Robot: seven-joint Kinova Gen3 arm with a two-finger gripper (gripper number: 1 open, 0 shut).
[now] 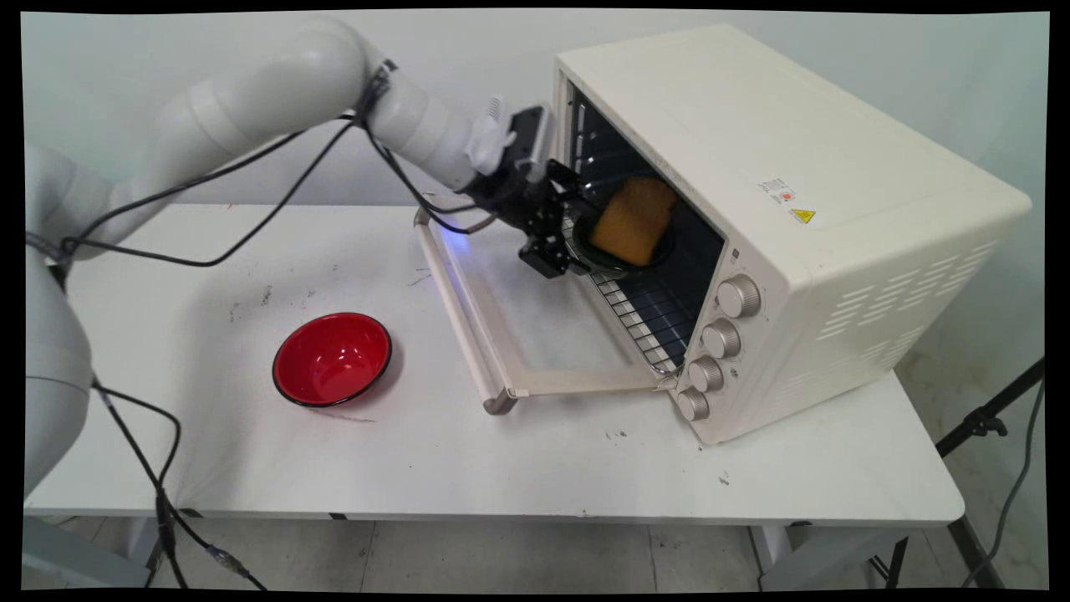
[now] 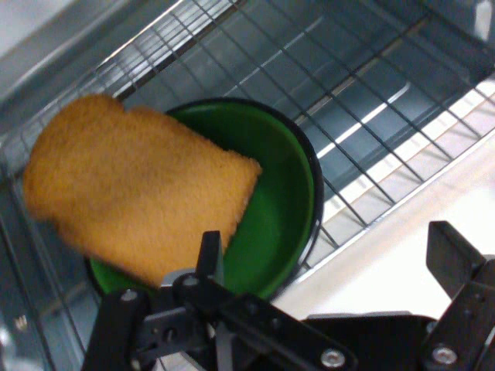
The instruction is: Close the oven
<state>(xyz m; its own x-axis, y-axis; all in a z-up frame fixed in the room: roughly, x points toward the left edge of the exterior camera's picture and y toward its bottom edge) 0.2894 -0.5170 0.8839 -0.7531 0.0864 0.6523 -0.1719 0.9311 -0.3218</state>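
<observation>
The hand view shows the bowl (image 2: 282,201) green under the toast (image 2: 135,182), the gripper (image 2: 329,251) spread wide and empty.

A robotics lab: bare white table (image 1: 501,468), plain wall (image 1: 125,84), toaster oven (image 1: 777,209), tripod leg (image 1: 986,422), trailing cables (image 1: 159,493).

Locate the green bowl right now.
The green bowl sits on the oven rack, holding the toast, right at the gripper.
</observation>
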